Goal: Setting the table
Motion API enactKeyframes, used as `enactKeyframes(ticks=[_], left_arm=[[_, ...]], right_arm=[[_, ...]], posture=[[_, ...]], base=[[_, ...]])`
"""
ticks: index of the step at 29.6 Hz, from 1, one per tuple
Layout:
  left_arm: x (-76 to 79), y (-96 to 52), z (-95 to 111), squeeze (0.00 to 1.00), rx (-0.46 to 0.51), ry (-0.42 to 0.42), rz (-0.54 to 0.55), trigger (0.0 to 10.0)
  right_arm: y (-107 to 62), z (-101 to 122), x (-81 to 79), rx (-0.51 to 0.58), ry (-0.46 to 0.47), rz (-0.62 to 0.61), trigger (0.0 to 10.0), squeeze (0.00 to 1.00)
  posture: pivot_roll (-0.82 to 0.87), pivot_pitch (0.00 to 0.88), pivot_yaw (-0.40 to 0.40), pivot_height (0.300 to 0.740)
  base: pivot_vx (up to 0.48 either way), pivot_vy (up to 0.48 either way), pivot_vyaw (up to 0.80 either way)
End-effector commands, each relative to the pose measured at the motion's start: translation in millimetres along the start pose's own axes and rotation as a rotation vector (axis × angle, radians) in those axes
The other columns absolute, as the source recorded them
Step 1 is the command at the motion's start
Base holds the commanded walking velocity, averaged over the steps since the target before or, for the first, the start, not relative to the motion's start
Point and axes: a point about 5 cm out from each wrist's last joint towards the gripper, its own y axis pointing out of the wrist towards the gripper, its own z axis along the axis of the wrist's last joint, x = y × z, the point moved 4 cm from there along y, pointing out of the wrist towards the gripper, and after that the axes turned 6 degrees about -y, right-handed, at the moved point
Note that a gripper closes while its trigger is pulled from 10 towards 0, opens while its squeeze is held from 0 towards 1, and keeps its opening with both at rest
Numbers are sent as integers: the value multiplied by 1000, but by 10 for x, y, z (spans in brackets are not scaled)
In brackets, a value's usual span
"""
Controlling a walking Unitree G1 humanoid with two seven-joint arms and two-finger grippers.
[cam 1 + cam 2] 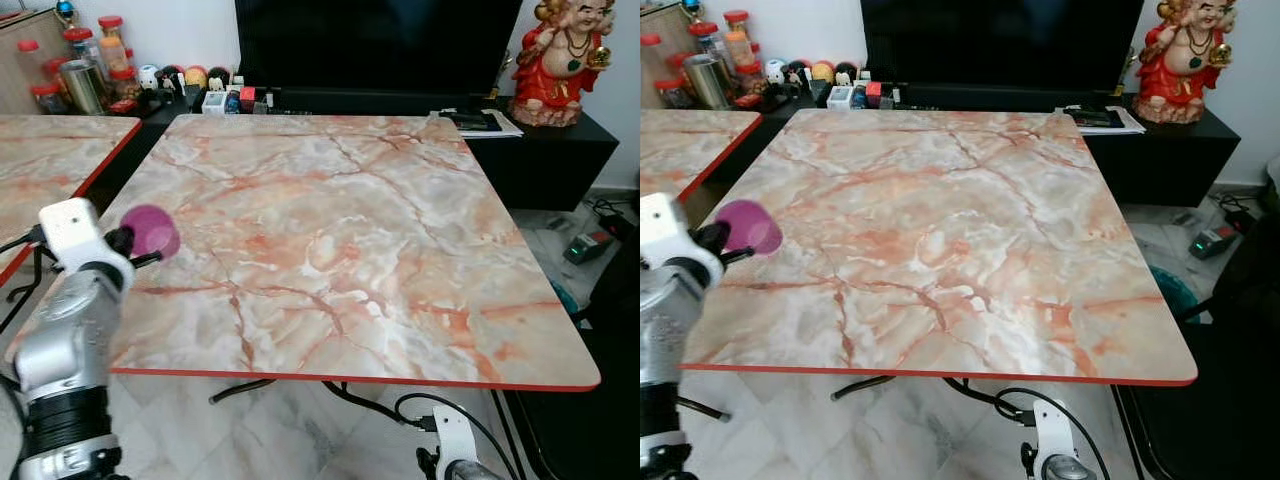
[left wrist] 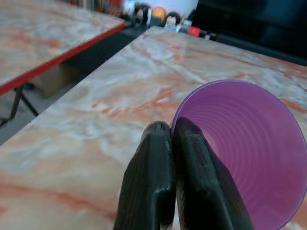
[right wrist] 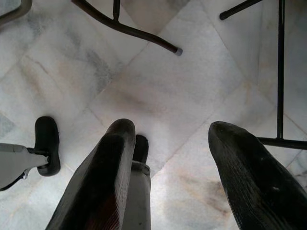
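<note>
Marble-patterned table (image 1: 340, 250) with a red edge stands before me; a second one of the same pattern (image 1: 45, 165) sits to my left across a narrow gap. Behind them: a low black cabinet (image 1: 545, 150) carrying a dark TV screen (image 1: 375, 45), a red-robed figurine (image 1: 560, 60) at the right end, red-lidded jars (image 1: 85, 55) and small trinkets at the left end. No label or writing is legible on any of these.

My left gripper (image 2: 171, 139) is raised over the table's left edge. Its fingers (image 2: 153, 177) are pressed nearly together, pinching the rim of a purple plastic cup (image 2: 244, 153): one finger inside the wall, one outside. The cup lies on its side in the grip, long axis roughly level, open mouth facing back toward my wrist camera, base pointing out over the table. Ribbed interior visible; no print on it. The cup is held off the table surface.

My right gripper (image 3: 172, 163) hangs low beside the table, fingers spread wide, holding nothing, above the pale marble floor (image 3: 158, 81) and black table legs (image 3: 129, 31).
</note>
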Motion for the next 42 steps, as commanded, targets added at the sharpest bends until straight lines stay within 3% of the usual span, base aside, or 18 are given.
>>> enactKeyframes(ticks=[1, 7, 9, 15, 24, 34, 42], left_arm=[[76, 32, 116, 0, 63, 0, -5, 10000], [114, 50, 178, 0, 122, -5, -9, 10000], [25, 70, 289, 0, 171, 1, 27, 10000], [-5, 70, 382, 0, 228, 12, 60, 10000], [94, 69, 465, 0, 273, -4, 48, 10000], [67, 67, 554, 0, 302, -5, 64, 10000], [45, 53, 449, 0, 283, -11, 73, 10000]], right_arm=[[-1, 39, 15, 18, 6, -2, 10000, 0], [-1, 38, 23, 21, 11, -6, 10000, 0], [-2, 14, 23, 8, -9, -1, 10000, 0], [-2, -3, 18, 1, -13, 7, 10000, 0], [-3, -7, 12, 9, -18, 13, 10000, 0], [-3, 7, 0, 14, -16, 23, 10000, 0], [-3, 36, 3, 30, 2, 20, 10000, 0]], posture=[[44, 0, -5, 740], [44, 0, -4, 740], [42, 0, 3, 740], [44, 0, 2, 740], [46, 0, -1, 740], [58, 0, -1, 740], [60, 0, -5, 740]], base=[[0, 480, 0], [0, 480, 0], [0, 480, 0], [0, 480, 0], [0, 480, 0], [0, 480, 0], [0, 480, 0]])
